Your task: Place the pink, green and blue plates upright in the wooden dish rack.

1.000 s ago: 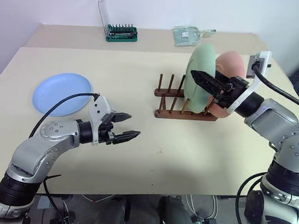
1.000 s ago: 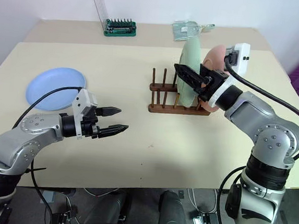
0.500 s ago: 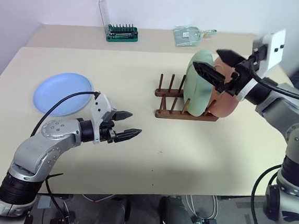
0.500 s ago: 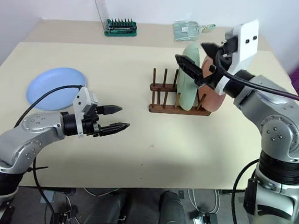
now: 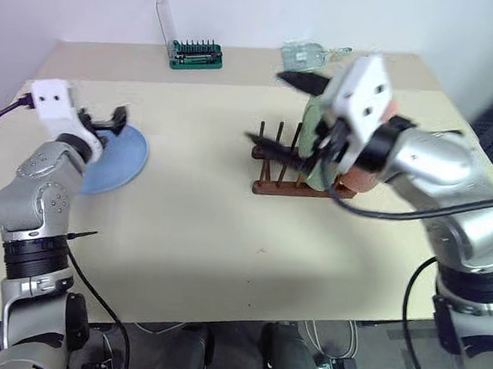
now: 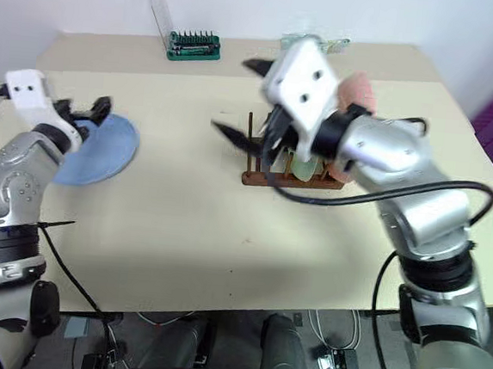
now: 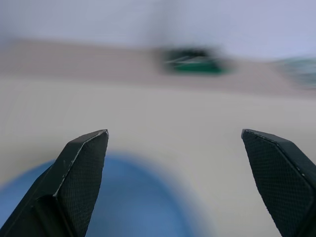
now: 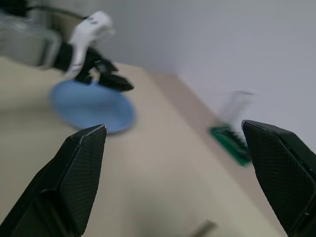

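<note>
Blue plate (image 5: 115, 160) lies flat on the bench just below the left end effector (image 5: 114, 121), released; right end effector (image 6: 247, 98) released, well apart.

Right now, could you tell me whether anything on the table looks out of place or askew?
Nothing looks spilled or damaged. The blue plate lies flat on the table, outside the wooden dish rack, where the green plate and pink plate stand upright.

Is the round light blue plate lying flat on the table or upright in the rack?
Flat on the table: the round light blue plate lies face up, apart from the dark wooden dish rack, the open left gripper above it.
</note>
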